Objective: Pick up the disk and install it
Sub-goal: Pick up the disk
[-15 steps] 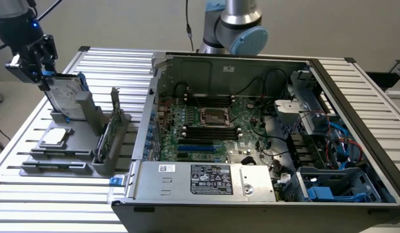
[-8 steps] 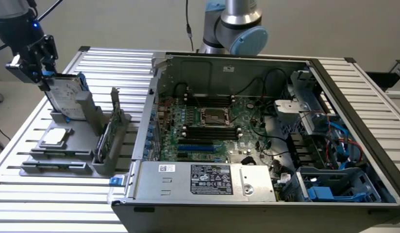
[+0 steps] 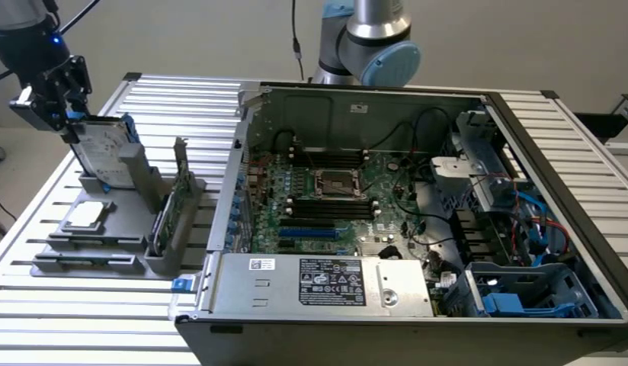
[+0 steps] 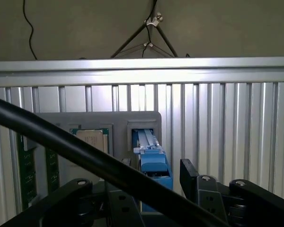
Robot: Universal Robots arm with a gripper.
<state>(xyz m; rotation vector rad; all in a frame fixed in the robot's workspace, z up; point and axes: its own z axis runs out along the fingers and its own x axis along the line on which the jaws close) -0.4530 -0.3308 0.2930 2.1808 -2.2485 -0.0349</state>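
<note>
1. Ribbed aluminium slats form the table (image 3: 70, 320), which has a plain pale wall behind it.
2. A grey holder (image 3: 91, 255) sits near the table's edge at the exterior view's left. An open computer case (image 3: 375, 103) takes up the middle and reaches toward the edge at the exterior view's right.
3. A narrow strip of bare slats separates the holder from the case wall. More bare slats run along the near edge in front of the holder.
4. The disk (image 3: 103, 152) stands upright in a slot at the holder's far end, with its blue carrier along its edges.
5. A small square chip (image 3: 88, 215) lies flat on the holder, nearer than the disk. A thin card (image 3: 180, 164) stands upright on the side toward the case.
6. The arm's base rises behind the case's far wall. Its wrist hangs over the holder, pointing down.
7. The gripper (image 3: 72, 126) is at the disk's top edge with its jaws spread wide and nothing clamped.
8. In the wrist view the gripper (image 4: 137, 185) straddles the disk (image 4: 154, 163), and a gap shows beside one finger (image 4: 195, 178).
9. A black cable (image 4: 61, 146) crosses in front of the other finger.
</note>
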